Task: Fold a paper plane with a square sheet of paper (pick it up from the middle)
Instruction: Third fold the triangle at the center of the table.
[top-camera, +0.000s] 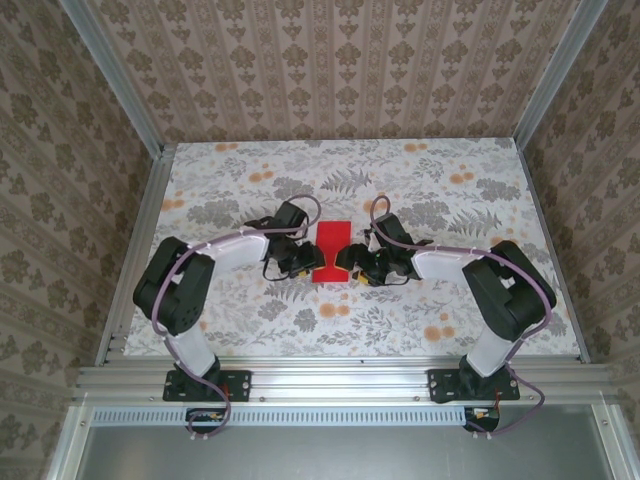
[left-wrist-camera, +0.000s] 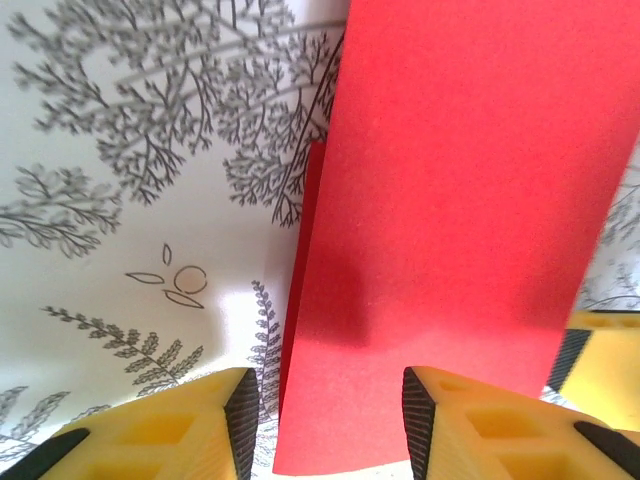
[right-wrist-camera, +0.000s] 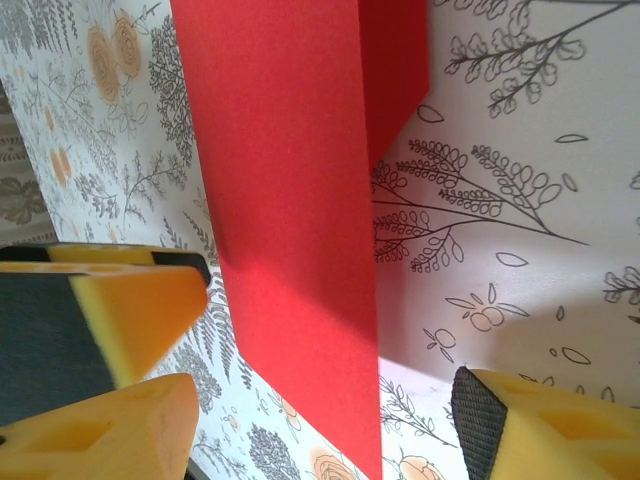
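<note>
Left gripper (left-wrist-camera: 325, 425): you have the jaws part open, a clear gap between the two yellow fingers (left-wrist-camera: 190, 425), and nothing pinched. The near edge of the red sheet of paper (left-wrist-camera: 450, 200) runs into that gap; one finger overlaps the red from the side, and I cannot tell whether it touches. Right gripper (right-wrist-camera: 320, 430): the jaws stand wide apart, one pad (right-wrist-camera: 480, 415) on the floral side and the other on the far side of the red strip, so the paper passes between them without being clamped. In the top view the sheet lies near the middle of the patterned table (top-camera: 400, 320), directly between your two grippers, which face each other from its left and right edges. The sheet is folded lengthwise into a narrow upright strip, a little wider at the end nearest the arm bases. Both wrist views show a top layer over a lower layer that peeks out along one side. A shadow falls across the strip close to the left fingers. The other arm's yellow fingertip shows at the edge of each wrist view, just beside the paper.
</note>
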